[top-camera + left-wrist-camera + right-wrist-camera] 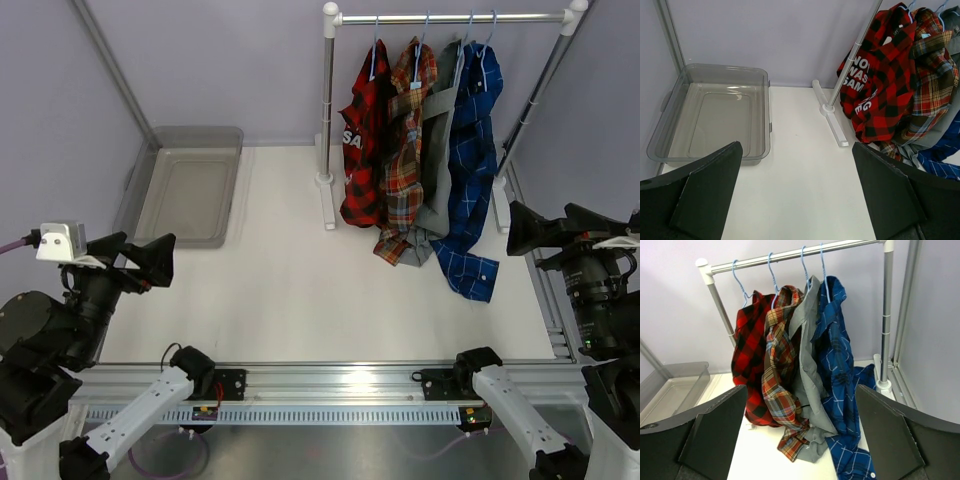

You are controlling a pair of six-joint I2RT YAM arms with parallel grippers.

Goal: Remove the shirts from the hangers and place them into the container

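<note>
Several shirts hang side by side on light-blue hangers (771, 270) from a rail at the back right: a red-black plaid shirt (362, 150), an orange plaid shirt (405, 150), a grey shirt (438, 160) and a blue plaid shirt (472, 150). Their hems trail onto the table. The grey container (190, 185) sits empty at the back left. My left gripper (140, 262) hovers open at the near left, well short of the container. My right gripper (545, 232) hangs open at the right, just right of the blue shirt's trailing hem. Neither holds anything.
The white rail stand (328, 120) has a foot bar (327, 205) lying on the table beside the red shirt. Metal frame posts (115, 70) rise at the left and right. A slotted aluminium rail (330, 385) runs along the near edge.
</note>
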